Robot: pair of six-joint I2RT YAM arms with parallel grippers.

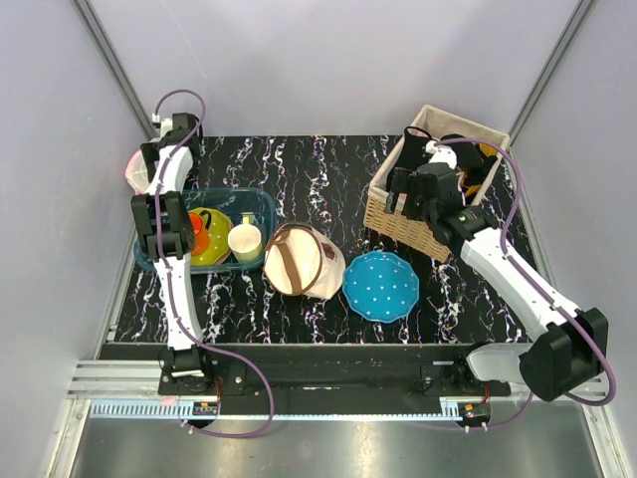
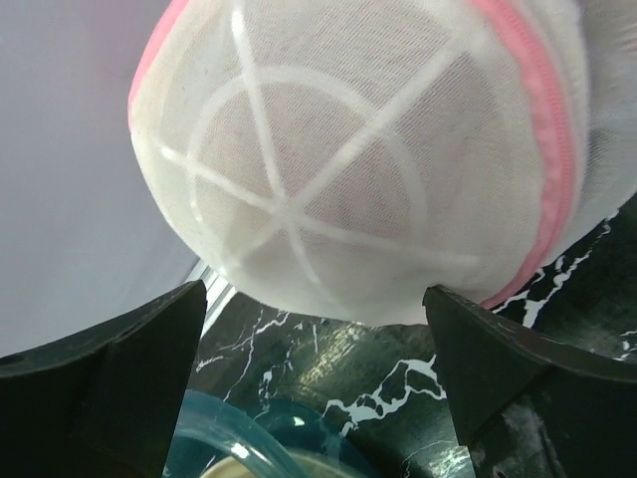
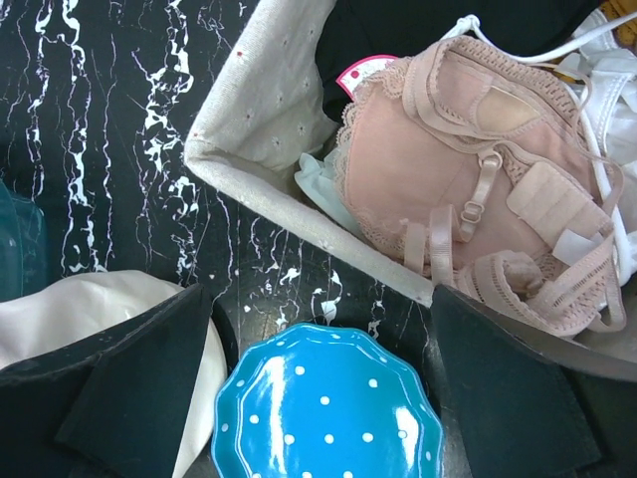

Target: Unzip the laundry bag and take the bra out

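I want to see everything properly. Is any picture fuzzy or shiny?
Left wrist: the round white mesh laundry bag with pink rim goes soft at its right edge. Right wrist: the blue dotted plate shows white glare. Top external: sharp, evenly lit.

laundry bag point(image 2: 328, 149) top cropped (rim blurred); overhead, mostly hidden

The laundry bag point(image 2: 328, 149) is fine white mesh cloth with smooth ribs and a pink fabric rim. The bra point(image 3: 418, 169) is soft, matt, lace-edged cloth. The basket point(image 3: 269, 110) has a speckled cloth lining. The plate point(image 3: 328, 408) is glossy. The table point(image 3: 100, 149) is shiny marbled black.
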